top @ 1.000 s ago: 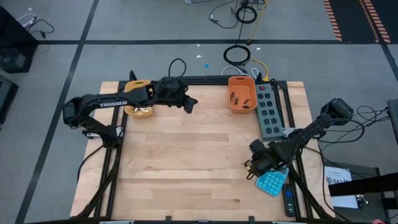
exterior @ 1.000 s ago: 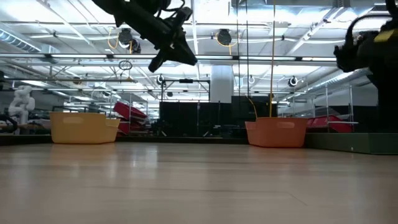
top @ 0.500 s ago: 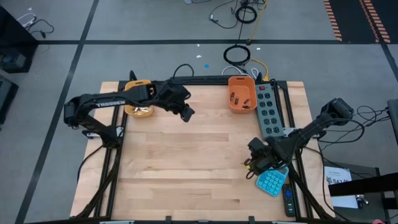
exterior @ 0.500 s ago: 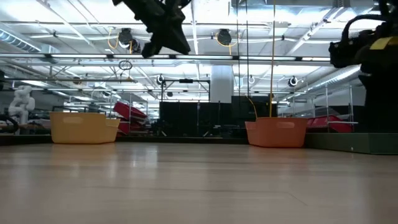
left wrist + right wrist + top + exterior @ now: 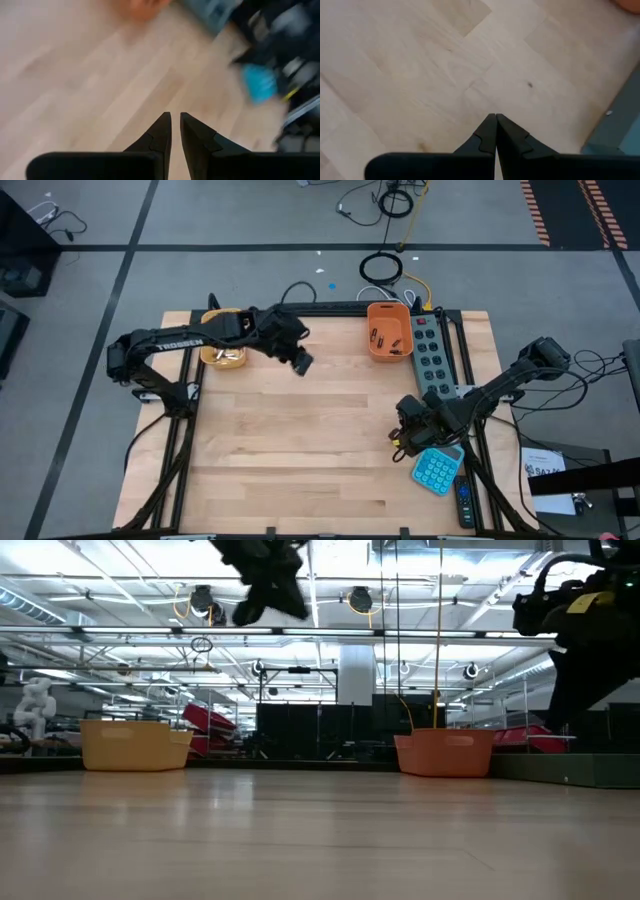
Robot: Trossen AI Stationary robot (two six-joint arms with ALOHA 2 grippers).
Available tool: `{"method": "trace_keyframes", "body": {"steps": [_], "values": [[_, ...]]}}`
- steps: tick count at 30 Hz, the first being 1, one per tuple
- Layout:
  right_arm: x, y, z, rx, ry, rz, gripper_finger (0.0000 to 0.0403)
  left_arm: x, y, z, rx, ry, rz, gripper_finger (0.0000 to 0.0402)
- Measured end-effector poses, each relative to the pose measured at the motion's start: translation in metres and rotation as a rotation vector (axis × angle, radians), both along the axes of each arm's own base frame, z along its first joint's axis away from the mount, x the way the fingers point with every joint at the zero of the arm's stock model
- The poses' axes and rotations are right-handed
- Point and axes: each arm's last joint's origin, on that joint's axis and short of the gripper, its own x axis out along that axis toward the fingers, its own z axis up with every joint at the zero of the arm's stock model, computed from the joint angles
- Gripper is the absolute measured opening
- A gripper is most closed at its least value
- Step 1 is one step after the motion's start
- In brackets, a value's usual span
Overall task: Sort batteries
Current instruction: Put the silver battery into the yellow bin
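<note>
The batteries show as small cylinders inside the orange bin (image 5: 388, 330), where dark ones (image 5: 377, 335) lie on its floor. More, silvery ones (image 5: 230, 359), lie in the yellow bin (image 5: 222, 350). Both bins stand at the table's far edge. My left gripper (image 5: 302, 363) hangs high over the wood between the bins, pointing slantwise down. It is shut to a thin slit (image 5: 175, 118) with nothing in it. My right gripper (image 5: 399, 444) hovers low at the right beside the blue calculator (image 5: 437, 470), shut and empty (image 5: 496, 116).
A grey power strip (image 5: 432, 360) lies along the right edge next to the orange bin. A black remote (image 5: 463, 502) lies near the calculator at the near right corner. Bare wood (image 5: 300, 440) fills the table's middle and left. Cables run behind the far edge.
My left gripper has turned somewhat, still pointing slantwise down, drawing back a little toward the table's near edge. Its fingers stay as they were. My right gripper has turned somewhat at the wrist while staying beside the calculator.
</note>
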Motion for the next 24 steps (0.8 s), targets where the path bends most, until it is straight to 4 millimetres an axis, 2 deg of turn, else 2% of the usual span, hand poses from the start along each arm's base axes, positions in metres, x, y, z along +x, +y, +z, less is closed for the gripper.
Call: {"method": "trace_keyframes", "body": {"steps": [6, 10, 17, 20, 24], "values": [[0.002, 0.006, -0.001, 0.111, 0.031, 0.068, 0.0, 0.032, -0.005, 0.024, 0.026, -0.379, 0.112, 0.005], [0.004, 0.008, -0.001, 0.161, 0.022, 0.077, 0.0, 0.044, -0.014, 0.039, -0.011, -0.579, 0.115, 0.005], [0.009, 0.011, 0.001, 0.185, -0.024, 0.081, 0.0, 0.047, -0.04, 0.035, -0.029, -0.533, 0.085, 0.005], [0.01, 0.011, 0.001, 0.192, -0.038, 0.082, 0.0, 0.052, -0.042, 0.026, -0.014, -0.495, 0.154, 0.005], [0.011, 0.012, 0.002, 0.199, -0.051, 0.083, 0.0, 0.054, -0.04, 0.016, -0.082, -0.439, 0.245, 0.005]]}}
